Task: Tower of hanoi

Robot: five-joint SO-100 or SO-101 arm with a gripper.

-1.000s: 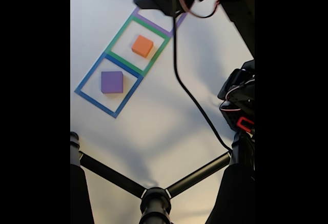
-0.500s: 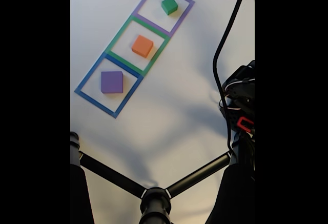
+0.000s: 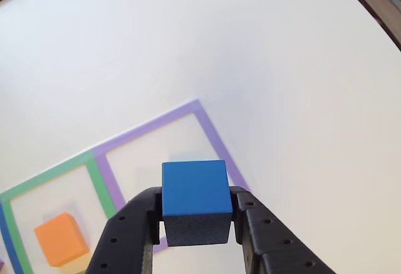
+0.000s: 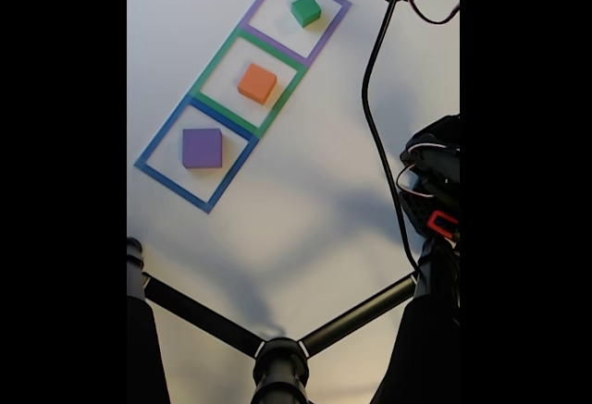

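In the other view the claw (image 3: 195, 221) is clamped on the blue cube (image 3: 194, 188), its two black fingers (image 3: 128, 233) pressing the cube's left and right sides and holding it above the white surface (image 3: 250, 48), over the purple tape square (image 3: 213, 136). In the fixed view the green cube (image 4: 305, 9) sits inside that purple tape square, the orange block (image 4: 257, 82) inside the green tape square (image 4: 209, 67), and the purple slab (image 4: 202, 148) inside the blue tape square (image 4: 159, 138).
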